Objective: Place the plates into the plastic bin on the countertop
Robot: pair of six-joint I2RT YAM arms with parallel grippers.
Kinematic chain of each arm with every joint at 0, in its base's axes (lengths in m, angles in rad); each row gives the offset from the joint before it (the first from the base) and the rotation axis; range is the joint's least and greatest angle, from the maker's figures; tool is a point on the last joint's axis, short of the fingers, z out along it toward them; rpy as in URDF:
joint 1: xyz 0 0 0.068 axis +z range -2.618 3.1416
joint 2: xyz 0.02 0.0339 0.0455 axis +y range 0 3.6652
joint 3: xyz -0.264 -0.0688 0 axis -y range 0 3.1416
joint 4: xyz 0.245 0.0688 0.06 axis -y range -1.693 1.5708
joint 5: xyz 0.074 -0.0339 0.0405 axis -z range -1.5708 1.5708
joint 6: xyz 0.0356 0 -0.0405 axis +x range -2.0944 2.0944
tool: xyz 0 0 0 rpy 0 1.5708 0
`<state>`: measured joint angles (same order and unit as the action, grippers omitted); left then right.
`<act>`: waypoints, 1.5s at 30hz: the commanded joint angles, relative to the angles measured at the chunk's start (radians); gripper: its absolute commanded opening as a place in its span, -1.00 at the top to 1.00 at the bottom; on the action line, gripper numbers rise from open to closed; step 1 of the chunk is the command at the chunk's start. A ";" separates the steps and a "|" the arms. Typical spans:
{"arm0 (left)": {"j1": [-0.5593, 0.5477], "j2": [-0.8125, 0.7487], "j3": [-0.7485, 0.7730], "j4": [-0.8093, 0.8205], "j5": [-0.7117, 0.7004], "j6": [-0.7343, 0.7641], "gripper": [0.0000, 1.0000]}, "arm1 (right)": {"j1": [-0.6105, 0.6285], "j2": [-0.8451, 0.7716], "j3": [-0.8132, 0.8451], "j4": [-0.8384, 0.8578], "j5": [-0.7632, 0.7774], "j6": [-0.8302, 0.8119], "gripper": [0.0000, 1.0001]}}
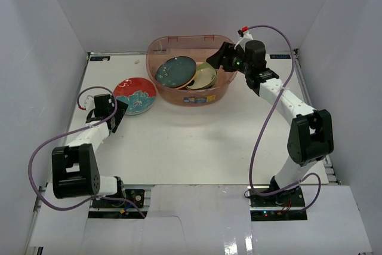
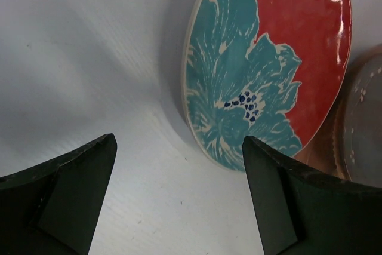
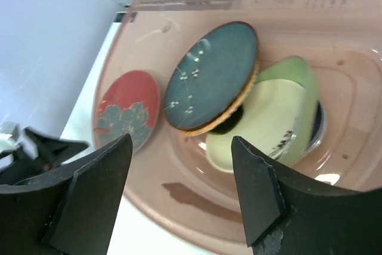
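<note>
The right end effector is held over the right rim of the plastic bin, with its tips directed into the bin. Just ahead of those tips, a dark teal plate is propped at a tilt inside the bin. Its edge is laid over a pale green plate that sits almost directly below the tips. A label sticker is carried on the bin's near wall. The left end effector is lowered close to the white counter. Just ahead of it, and apart from its tips, a red plate with a teal flower is laid flat on the counter, just beside the bin's left wall.
</note>
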<state>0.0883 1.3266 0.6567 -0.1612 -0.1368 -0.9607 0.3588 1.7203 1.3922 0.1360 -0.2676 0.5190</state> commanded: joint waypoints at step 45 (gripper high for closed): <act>0.095 -0.181 0.415 0.384 0.472 -0.122 1.00 | 0.014 -0.461 -0.426 0.097 -0.093 -0.024 0.19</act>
<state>0.2661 1.0973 0.9524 0.0090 0.1810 -1.0077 0.3687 1.3071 0.9958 0.2382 -0.3874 0.5114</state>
